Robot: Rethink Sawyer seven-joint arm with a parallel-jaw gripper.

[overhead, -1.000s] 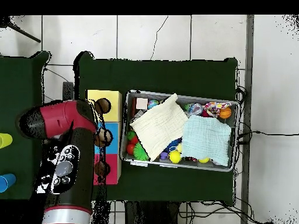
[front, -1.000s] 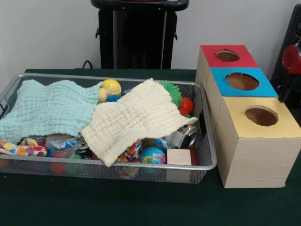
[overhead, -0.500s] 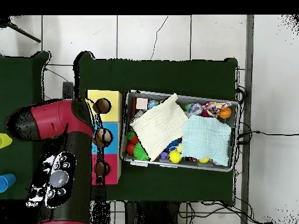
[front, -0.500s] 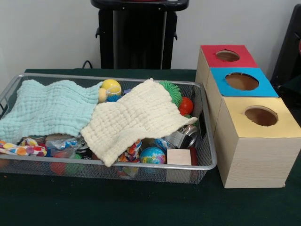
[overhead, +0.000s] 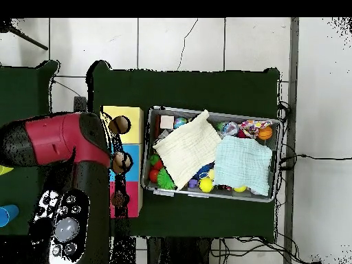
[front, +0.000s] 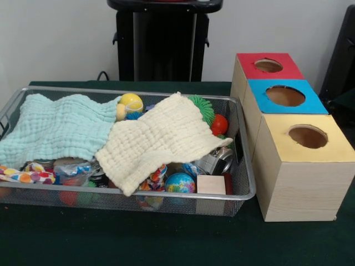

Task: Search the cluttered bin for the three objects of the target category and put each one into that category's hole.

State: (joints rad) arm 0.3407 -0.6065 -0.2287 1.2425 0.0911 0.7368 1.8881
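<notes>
A wire mesh bin point(front: 244, 166) holds mixed toys under two cloths: a cream one point(front: 158, 141) in the middle and a mint one point(front: 58, 127) at the left. Showing around them are a yellow ball point(front: 131, 102), a green spiky ball point(front: 203, 108), a red ball point(front: 219, 124), a globe ball point(front: 179, 183), a wooden cube point(front: 211, 184) and a shiny metal piece point(front: 219, 160). To the right stand three boxes with round holes, topped red point(front: 249, 71), blue point(front: 260, 102) and yellow point(front: 277, 147). Neither view shows my gripper; overhead only the red and black arm point(overhead: 58, 141) appears, left of the boxes point(overhead: 130, 117).
Colourful wrapped items and a patterned rope toy point(front: 25, 176) lie at the bin's front left. Overhead, the bin point(overhead: 210, 113) sits right of the boxes on the green table point(overhead: 185, 89). A yellow thing point(overhead: 4, 167) and a blue cup point(overhead: 5, 214) show at the left edge.
Overhead, the arm has risen, still left of the boxes. In the front view the red part at the right edge has gone. The bin's contents are unmoved.
</notes>
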